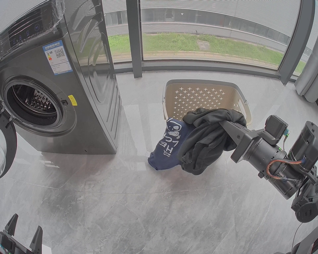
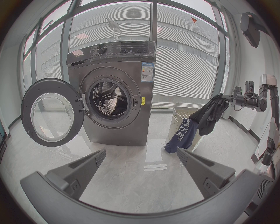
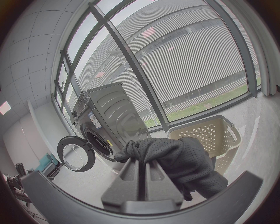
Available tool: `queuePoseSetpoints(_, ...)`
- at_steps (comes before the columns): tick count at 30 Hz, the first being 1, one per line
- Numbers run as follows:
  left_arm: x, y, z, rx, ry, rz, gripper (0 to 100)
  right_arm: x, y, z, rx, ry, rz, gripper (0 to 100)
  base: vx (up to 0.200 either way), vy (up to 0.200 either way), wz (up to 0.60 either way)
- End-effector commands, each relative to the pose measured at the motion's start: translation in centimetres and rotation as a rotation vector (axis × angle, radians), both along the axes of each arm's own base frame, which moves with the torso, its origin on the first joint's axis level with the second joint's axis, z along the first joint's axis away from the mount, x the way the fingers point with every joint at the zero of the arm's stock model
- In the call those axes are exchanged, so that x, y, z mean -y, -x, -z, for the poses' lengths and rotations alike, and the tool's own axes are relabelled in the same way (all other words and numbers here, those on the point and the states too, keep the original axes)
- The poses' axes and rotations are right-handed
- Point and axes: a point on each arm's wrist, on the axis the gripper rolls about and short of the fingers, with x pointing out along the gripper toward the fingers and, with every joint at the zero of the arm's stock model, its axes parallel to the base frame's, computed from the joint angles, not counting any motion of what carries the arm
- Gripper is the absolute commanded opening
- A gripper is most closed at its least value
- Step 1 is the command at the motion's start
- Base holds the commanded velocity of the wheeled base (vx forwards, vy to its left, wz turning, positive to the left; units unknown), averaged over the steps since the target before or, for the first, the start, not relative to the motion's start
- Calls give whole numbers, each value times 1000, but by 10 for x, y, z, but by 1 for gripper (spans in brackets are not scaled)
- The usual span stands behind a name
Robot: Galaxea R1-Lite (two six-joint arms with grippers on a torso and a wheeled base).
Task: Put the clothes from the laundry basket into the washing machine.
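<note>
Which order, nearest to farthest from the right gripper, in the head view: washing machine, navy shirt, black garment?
1. black garment, clamped in the right gripper
2. navy shirt, hanging beside it, leftward
3. washing machine, far left

A glossy grey marbled floor (image 1: 132, 205) spreads across six o'clock. At twelve o'clock a tall window (image 1: 212, 29) with dark posts lets in daylight and shows a lawn (image 1: 198, 44) and a ribbed grey building (image 1: 205, 13). A pale curtain (image 1: 308, 79) hangs at two o'clock.
</note>
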Motion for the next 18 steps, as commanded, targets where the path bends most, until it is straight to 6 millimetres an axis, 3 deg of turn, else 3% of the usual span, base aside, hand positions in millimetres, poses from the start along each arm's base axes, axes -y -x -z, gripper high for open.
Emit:
queuePoseSetpoints(1,0,0,5,-2,0,0,100,0,0,0,1,0,0,0,0,0,0)
queuePoseSetpoints(18,0,0,5,-2,1,0,100,-1,0,1,-2,2,-2,0,0,188,0)
